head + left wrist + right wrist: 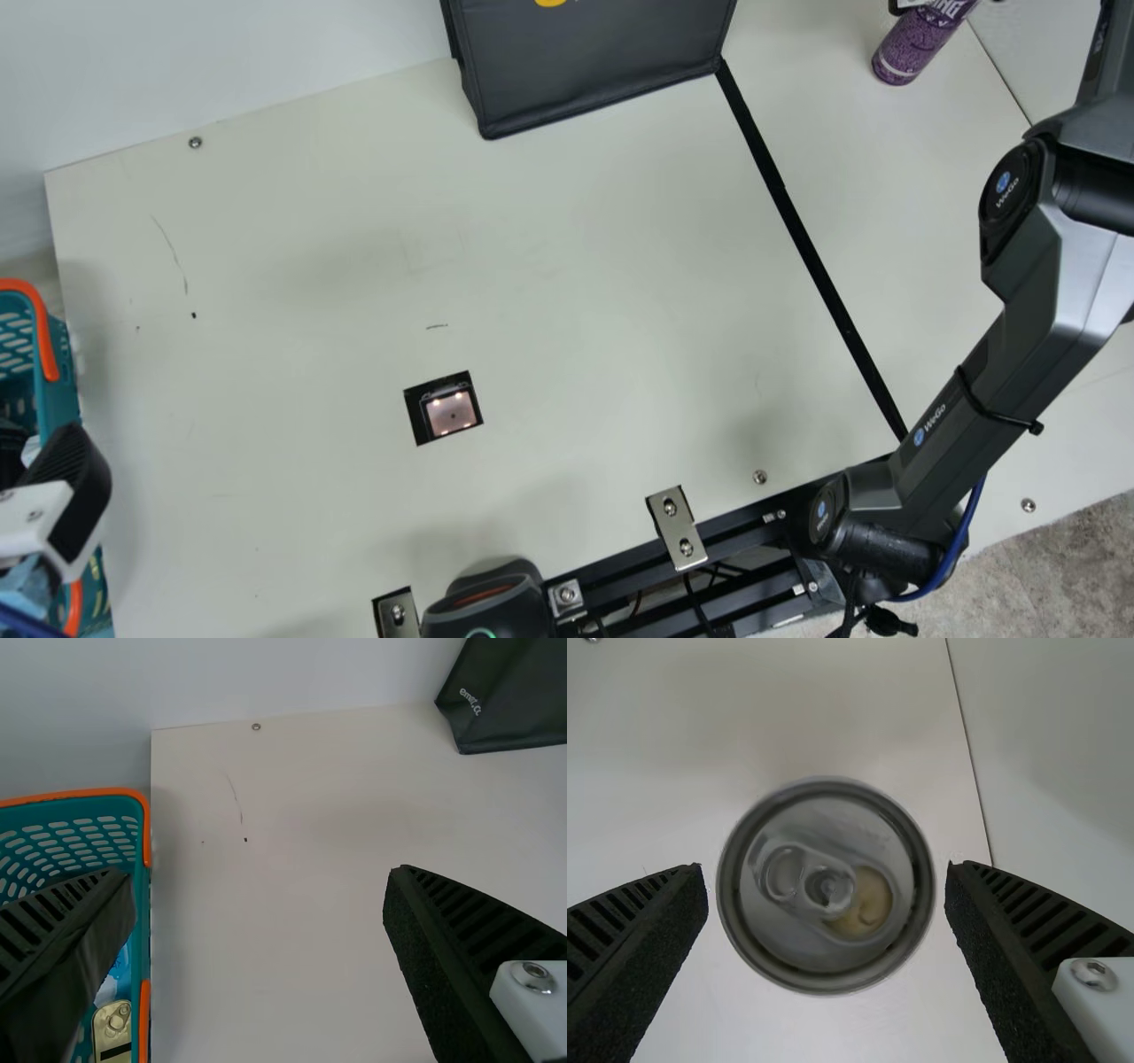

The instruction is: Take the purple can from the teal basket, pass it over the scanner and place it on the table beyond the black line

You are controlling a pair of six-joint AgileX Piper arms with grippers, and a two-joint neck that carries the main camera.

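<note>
The purple can (912, 49) stands on the table right of the black line (802, 232). Just past the main view's top edge, my right gripper (946, 3) is above it. The right wrist view shows the silver can lid (775, 921) below the parted fingers of my right gripper (828, 870), with gaps at both sides. My left gripper (78, 496) is at the main view's left edge by the teal basket (64, 372). In its wrist view, my left gripper (259, 881) is open and empty, one finger over the basket (140, 912). The scanner window (452, 414) is set in the table.
A dark fabric box (594, 62) stands at the table's far side, left of the black line. Metal brackets (678, 529) and a black frame line the near edge. A blue item and other goods lie in the basket. Bare table (567, 283) stretches between scanner and box.
</note>
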